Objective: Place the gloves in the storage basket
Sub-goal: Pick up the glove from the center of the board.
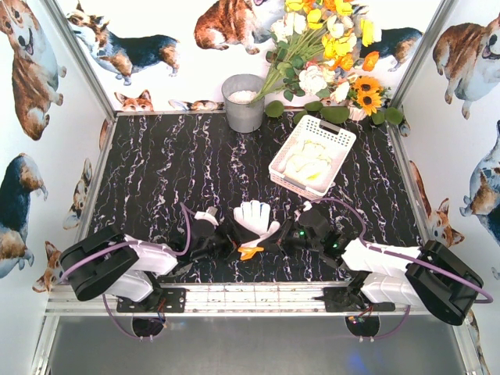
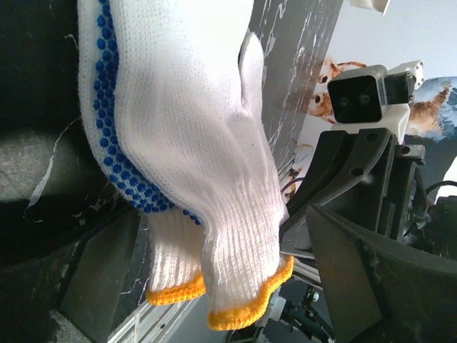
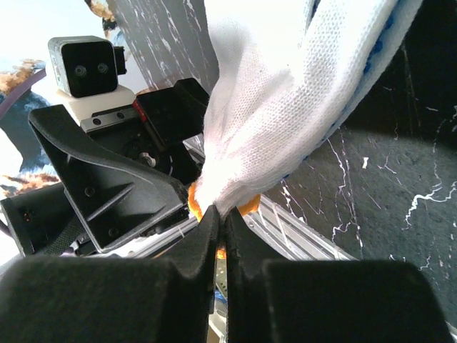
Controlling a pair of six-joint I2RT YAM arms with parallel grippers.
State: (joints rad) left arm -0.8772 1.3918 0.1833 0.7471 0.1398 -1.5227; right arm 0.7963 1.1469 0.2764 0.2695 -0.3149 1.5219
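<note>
White knit gloves [image 1: 256, 219], orange-cuffed, one blue-dotted, held up between both arms near the table's [image 1: 156, 172] front edge. Right hand [image 3: 218, 223] clenched on the cuffs; left hand [image 1: 226, 244] looks spread, gripping nothing. Step: transfer. Next: close the left hand on the gloves and let go with the right.

Right gripper [image 3: 220, 216] tightly closed; left gripper [image 1: 228, 247] adjacent

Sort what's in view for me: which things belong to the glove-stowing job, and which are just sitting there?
Part of the job:
- white glove, its cuff pinched by the right gripper
- storage basket
- gloves lying in that basket

Just lying about:
- grey metal bucket
- bunch of flowers
</note>
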